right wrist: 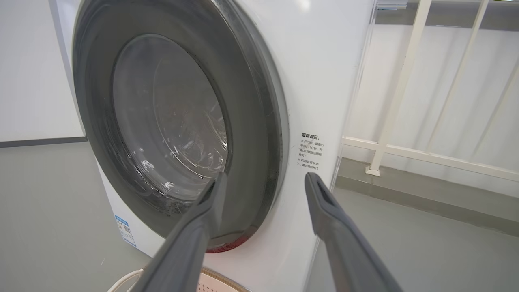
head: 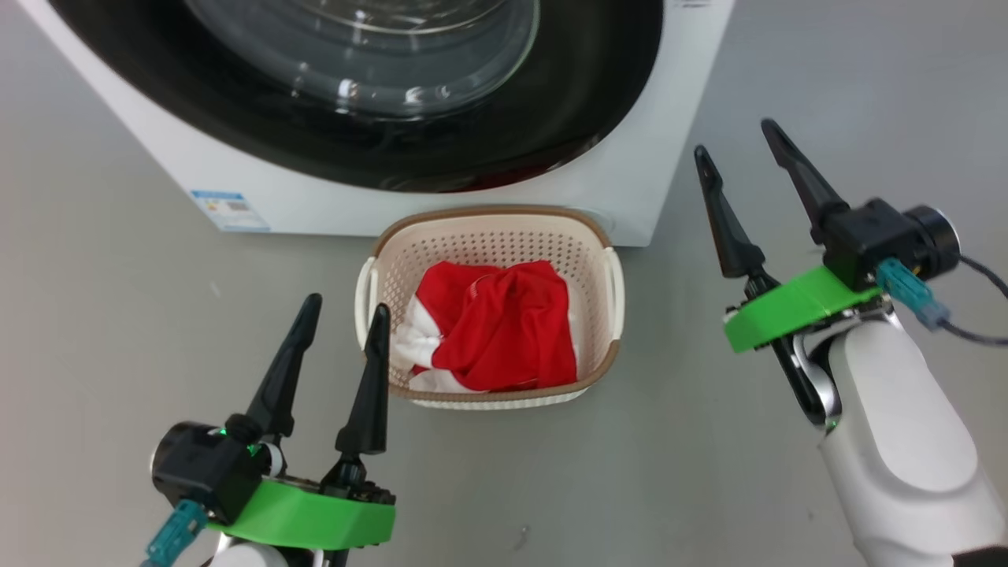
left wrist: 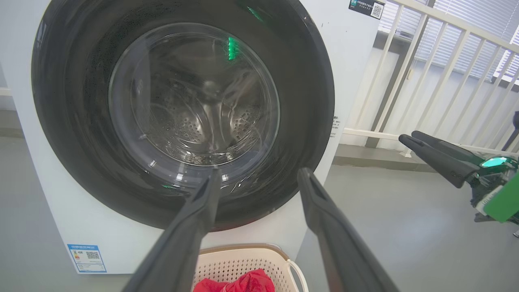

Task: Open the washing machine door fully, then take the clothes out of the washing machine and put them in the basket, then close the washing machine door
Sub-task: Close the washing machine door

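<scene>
The washing machine door (head: 551, 134) is closed; the clothes (head: 496, 327) lie in the basket (head: 488, 236) before it. Left gripper (head: 347, 303) and right gripper (head: 734, 135) stand wide, empty.

- One white, box-shaped front-loading washing machine (head: 441, 205).
- One round washing machine door (head: 567, 94), with a glossy black rim and a clear glass window.
- One cream perforated plastic basket (head: 492, 214).
- One heap of red-and-white fabric clothes (head: 504, 323); number of garments indistinct.
- Two two-fingered grippers: left gripper (head: 347, 304), right gripper (head: 734, 137).
- One blue label (head: 230, 209).
</scene>
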You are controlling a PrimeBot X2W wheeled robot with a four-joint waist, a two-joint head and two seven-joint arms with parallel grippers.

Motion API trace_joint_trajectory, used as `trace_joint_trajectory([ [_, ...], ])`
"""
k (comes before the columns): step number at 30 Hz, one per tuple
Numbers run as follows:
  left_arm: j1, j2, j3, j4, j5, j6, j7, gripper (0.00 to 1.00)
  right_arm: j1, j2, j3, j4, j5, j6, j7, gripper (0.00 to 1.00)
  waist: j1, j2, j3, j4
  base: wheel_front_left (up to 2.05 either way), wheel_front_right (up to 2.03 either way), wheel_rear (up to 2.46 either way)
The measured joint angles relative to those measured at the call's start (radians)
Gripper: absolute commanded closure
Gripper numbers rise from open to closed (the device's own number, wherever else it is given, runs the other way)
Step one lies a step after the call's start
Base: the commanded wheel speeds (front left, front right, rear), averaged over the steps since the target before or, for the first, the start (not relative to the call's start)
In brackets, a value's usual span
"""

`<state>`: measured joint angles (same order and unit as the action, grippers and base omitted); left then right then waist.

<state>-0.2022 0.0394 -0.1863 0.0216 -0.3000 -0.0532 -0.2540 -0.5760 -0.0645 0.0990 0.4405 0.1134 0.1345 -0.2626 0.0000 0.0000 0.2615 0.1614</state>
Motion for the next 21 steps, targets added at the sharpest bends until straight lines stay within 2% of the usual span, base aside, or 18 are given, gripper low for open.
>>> trace_joint_trajectory([
  [13, 0.066, 0.001, 0.047, -0.013, 0.028, 0.001, 0.0, 0.0, 0.245, 0.007, -0.122, -0.203, 0.019, 0.0, 0.0, 0.0, 0.0, 0.0, -0.113, -0.095, 0.0, 0.0, 0.0],
  [21, 0.11, 0.001, 0.082, -0.045, 0.065, 0.001, 0.0, 0.0, 0.385, 0.013, -0.162, -0.257, 0.054, 0.0, 0.0, 0.0, 0.0, 0.0, -0.178, -0.138, 0.0, 0.0, 0.0],
])
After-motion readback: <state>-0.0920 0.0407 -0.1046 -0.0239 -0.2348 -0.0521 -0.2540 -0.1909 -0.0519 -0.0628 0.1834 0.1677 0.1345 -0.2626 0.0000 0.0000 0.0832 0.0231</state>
